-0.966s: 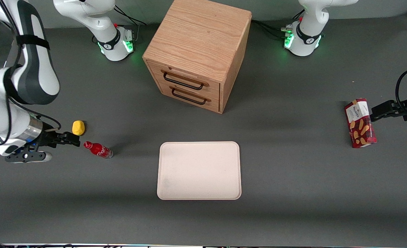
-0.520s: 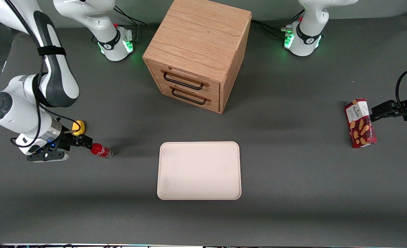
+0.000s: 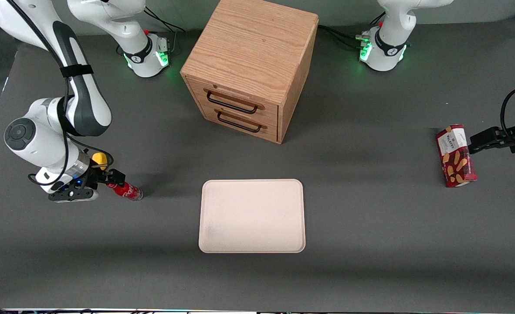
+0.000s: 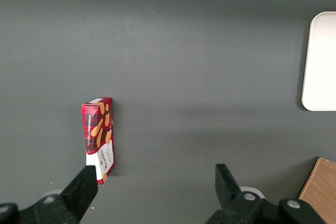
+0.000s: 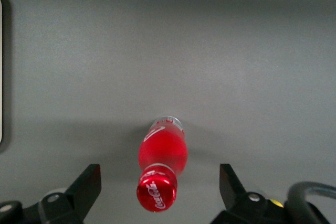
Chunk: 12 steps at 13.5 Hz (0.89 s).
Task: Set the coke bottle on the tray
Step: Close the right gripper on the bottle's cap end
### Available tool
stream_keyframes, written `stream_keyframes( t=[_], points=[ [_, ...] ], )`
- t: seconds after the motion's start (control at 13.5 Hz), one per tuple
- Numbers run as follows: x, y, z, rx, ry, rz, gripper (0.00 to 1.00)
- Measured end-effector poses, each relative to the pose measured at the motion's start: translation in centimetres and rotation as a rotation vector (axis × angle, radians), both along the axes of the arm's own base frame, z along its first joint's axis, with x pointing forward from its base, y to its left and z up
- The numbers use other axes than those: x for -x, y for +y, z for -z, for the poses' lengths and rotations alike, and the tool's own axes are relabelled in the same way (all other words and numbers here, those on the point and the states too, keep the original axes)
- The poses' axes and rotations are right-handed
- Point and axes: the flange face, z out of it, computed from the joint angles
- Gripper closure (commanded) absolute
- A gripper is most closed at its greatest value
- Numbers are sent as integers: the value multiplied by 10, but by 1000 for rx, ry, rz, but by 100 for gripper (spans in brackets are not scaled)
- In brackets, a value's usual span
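Grey tabletop (image 3: 371, 244) carries a standing coke bottle (image 5: 161, 159) between the gripper's (image 5: 159, 184) spread-apart jaws, tray (image 3: 252, 216) nearby

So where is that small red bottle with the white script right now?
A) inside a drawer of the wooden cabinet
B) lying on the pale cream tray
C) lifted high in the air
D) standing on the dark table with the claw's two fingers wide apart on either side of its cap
D: the small red coke bottle stands on the dark table, and the open gripper straddles its cap; the pale cream tray holds nothing.
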Motion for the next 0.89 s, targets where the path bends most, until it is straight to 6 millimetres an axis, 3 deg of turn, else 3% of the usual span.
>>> stream_keyframes(
  t=[0.15,0.22,0.52,0.89],
  points=[
    [1,0,2,0,4,0,0],
    [1,0,2,0,4,0,7],
    [1,0,2,0,4,0,100],
    [2,0,2,0,12,0,100]
  ],
)
